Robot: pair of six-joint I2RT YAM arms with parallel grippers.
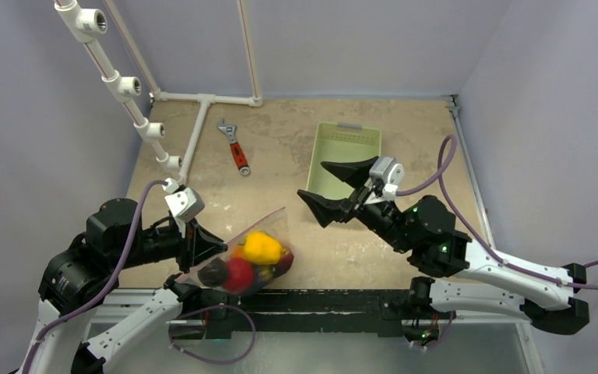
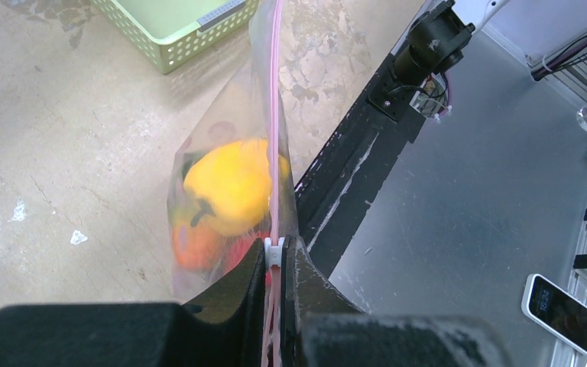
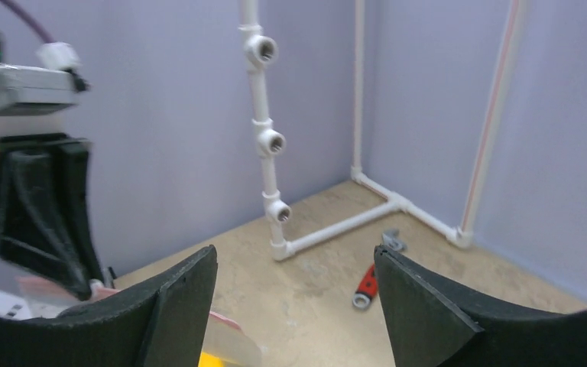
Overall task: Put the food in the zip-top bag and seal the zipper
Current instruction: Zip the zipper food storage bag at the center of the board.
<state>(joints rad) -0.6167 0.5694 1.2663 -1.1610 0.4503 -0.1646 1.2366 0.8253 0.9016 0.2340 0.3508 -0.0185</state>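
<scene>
The clear zip-top bag (image 1: 269, 234) hangs from my left gripper above the table's near edge with the food inside: a yellow pepper (image 1: 261, 247), a red tomato (image 1: 239, 274) and a dark round piece (image 1: 212, 271). My left gripper (image 1: 202, 245) is shut on the bag's pink zipper. In the left wrist view the jaws (image 2: 277, 248) pinch the zipper (image 2: 275, 115) at its white slider, with the pepper (image 2: 229, 187) and an orange piece (image 2: 195, 245) behind the plastic. My right gripper (image 1: 311, 181) is open and empty, raised to the right of the bag. It stands wide open in its own view (image 3: 294, 256).
A pale green mesh basket (image 1: 323, 148) stands behind the right gripper. A red-handled wrench (image 1: 236, 148) lies at the back left and also shows in the right wrist view (image 3: 367, 283). White pipework (image 1: 195, 132) runs along the left and back. The black table-edge rail (image 1: 335, 300) runs just below the bag.
</scene>
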